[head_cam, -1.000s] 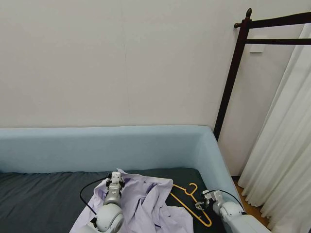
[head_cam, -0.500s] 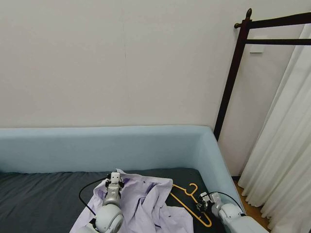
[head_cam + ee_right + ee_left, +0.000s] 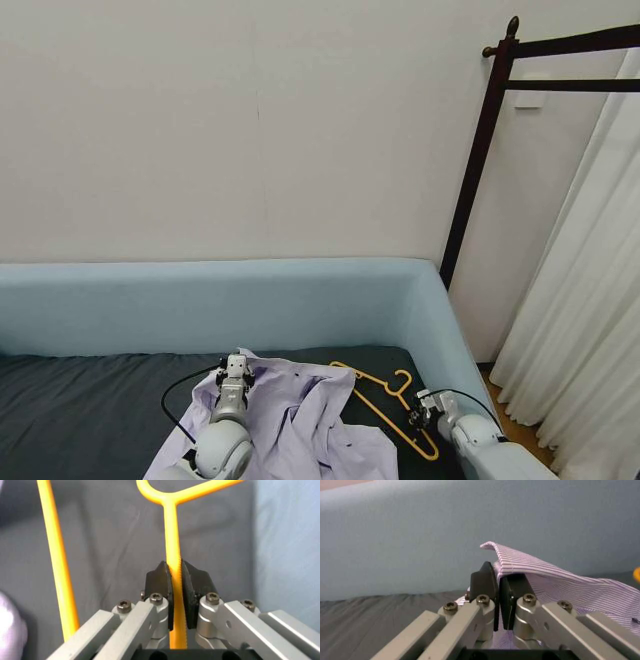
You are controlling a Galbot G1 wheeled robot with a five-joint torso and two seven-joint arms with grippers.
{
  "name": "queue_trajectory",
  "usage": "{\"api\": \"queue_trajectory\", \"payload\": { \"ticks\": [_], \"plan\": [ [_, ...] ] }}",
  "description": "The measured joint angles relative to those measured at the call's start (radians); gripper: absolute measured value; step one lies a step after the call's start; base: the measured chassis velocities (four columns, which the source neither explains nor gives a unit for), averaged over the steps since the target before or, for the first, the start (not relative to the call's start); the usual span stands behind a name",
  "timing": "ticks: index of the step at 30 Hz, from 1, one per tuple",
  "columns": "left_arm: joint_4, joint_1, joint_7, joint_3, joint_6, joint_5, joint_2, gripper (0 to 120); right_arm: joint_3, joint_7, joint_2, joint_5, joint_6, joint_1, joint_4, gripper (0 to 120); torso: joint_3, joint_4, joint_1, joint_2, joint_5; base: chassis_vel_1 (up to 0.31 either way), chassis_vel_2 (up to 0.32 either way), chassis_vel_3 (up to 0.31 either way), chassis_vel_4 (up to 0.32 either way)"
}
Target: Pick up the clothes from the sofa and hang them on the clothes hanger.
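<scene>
where the dark seat cushion (image 3: 80, 400) reaches the lower centre of the head view, the lilac striped shirt (image 3: 310, 425) lies crumpled on the pale blue sofa (image 3: 300, 300), one end lifted toward the backrest. the orange hanger (image 3: 383, 398) lies just beside the shirt on its right, one end touching the cloth edge. the left gripper (image 3: 233, 372) sits at the raised end of the shirt, lower centre-left of the frame. in its wrist view the black pads (image 3: 485, 581) stand all but together, apparently with a fold of the shirt pinched between them, though cloth in the gap is hard to confirm. the right gripper (image 3: 424, 411), at the lower right of the frame, is clamped on a straight bar of the hanger near the hook, its pads (image 3: 192, 579) pressed against the orange rod from both sides. a dark wooden clothes rack (image 3: 478, 160) stands at the upper right beside the sofa's end. a white curtain (image 3: 590, 320) hangs at the right edge.
</scene>
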Motion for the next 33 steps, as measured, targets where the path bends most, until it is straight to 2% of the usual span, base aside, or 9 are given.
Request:
{"api": "queue_trajectory", "payload": {
  "ticks": [3,10,11,14,16,18,27,30,33],
  "plan": [
    [0.001,0.0,0.011,-0.001,-0.01,0.0,0.01,0,0.003,0.043,-0.024,-0.001,0.023,-0.005,0.058,4,0.0,0.0003,0.0,0.0,-0.0002,0.0,0.0,0.0,0.0],
    [-0.028,0.009,0.114,-0.008,-0.052,-0.038,0.078,0,0.032,0.164,-0.137,-0.073,0.082,-0.098,0.352,4,0.0,0.0003,0.0,0.0,-0.0002,0.0,0.0,0.0,0.0],
    [-0.028,0.009,0.114,-0.008,-0.052,-0.038,0.078,0,0.032,0.164,-0.137,-0.073,0.082,-0.098,0.352,4,0.0,0.0003,0.0,0.0,-0.0002,0.0,0.0,0.0,0.0],
    [-0.045,0.012,0.172,-0.019,-0.062,-0.078,0.105,0,0.064,0.2,-0.184,-0.173,0.1,-0.189,0.496,4,0.0,0.0005,0.0,0.0,-0.0003,0.0,0.0,0.0,0.0],
    [-0.049,0.012,0.189,-0.021,-0.066,-0.088,0.113,0,0.072,0.208,-0.195,-0.213,0.108,-0.222,0.531,4,0.0,0.0004,0.0,0.0,-0.0003,0.0,0.0,0.0,0.0],
    [-0.066,0.01,0.233,-0.022,-0.073,-0.114,0.133,0,0.102,0.232,-0.211,-0.36,0.148,-0.314,0.598,4,0.0,0.0,0.0,0.0,-0.0002,0.0,0.0,0.0,0.0],
    [-0.092,-0.018,0.282,-0.014,-0.062,-0.141,0.184,0,0.142,0.293,-0.184,-0.62,0.222,-0.522,0.734,4,0.0,0.0002,0.0,0.0,-0.0002,0.0,0.0,0.0,0.0],
    [-0.107,-0.02,0.255,-0.006,-0.044,-0.139,0.188,0,0.079,0.309,-0.163,-0.653,0.212,-0.572,0.812,4,0.0,0.0003,0.0,0.0,-0.0004,0.0,0.0,0.0,0.0],
    [-0.114,-0.019,0.243,-0.004,-0.036,-0.138,0.184,0,0.025,0.326,-0.15,-0.668,0.198,-0.564,0.823,4,0.0,0.0002,0.0,0.0,-0.0003,0.0,0.0,0.0,0.0]
  ]
}}
